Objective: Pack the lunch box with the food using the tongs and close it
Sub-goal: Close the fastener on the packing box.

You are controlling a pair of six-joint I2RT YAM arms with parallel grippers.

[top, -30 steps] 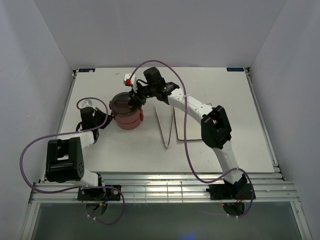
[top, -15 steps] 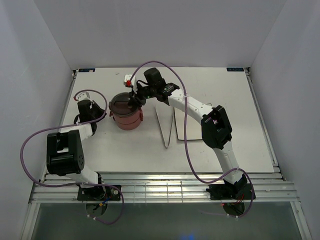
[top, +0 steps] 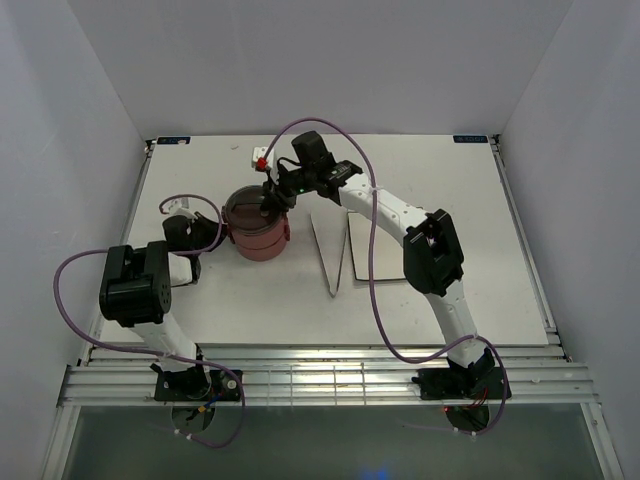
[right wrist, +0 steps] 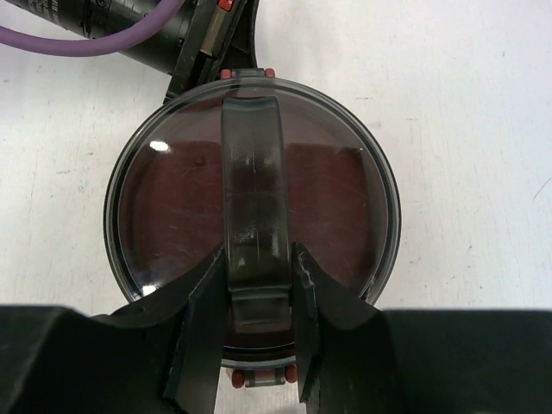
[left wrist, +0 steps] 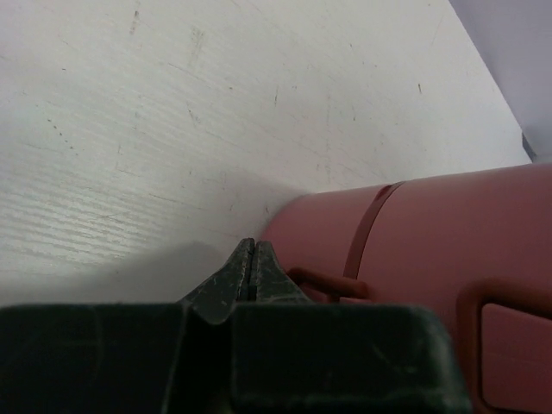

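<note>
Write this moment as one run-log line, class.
right claw: shut on top cover handle | left claw: shut, beside lunch box | tongs: on table, unheld

lunch box: matt red plastic | cover: glossy smoky plastic | table: matt wood-grain

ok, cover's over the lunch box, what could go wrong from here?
1. The right gripper holds the handle of the cover near one end, so it may tilt and seat crooked.
2. The shut left gripper sits close beside the lunch box and could shove it sideways.
</note>
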